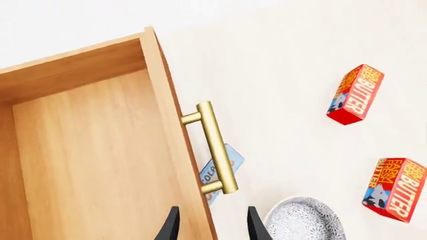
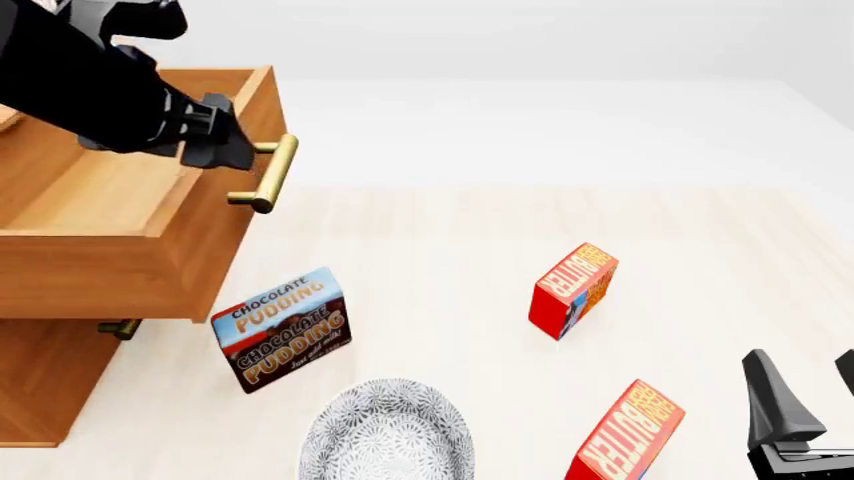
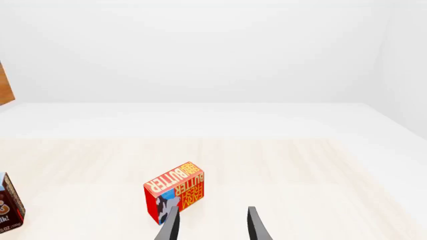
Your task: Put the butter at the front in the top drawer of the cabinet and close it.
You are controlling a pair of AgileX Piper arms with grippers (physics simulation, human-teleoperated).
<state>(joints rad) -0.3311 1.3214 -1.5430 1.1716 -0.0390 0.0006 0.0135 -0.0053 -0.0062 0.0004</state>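
The left pincer [image 1: 209, 225] hangs over the front edge of the top drawer [image 2: 100, 215], its fingers parted with nothing between them, one on each side of the drawer's front board, close to the brass handle [image 2: 264, 174]. The drawer is pulled out of the cabinet [image 2: 40, 385] at the far left of the bench [image 2: 441, 230]. The right pincer [image 2: 805, 392] sits low at the near right, also spread open and holding nothing. The butter [image 2: 627, 433] at the front stands at the near edge, just left of that pincer. The second butter carton [image 2: 573, 289] lies farther back, well apart. A chocolate pudding box [image 2: 282, 328] stands near the cabinet, with a patterned bowl [image 2: 387, 437] nearer.
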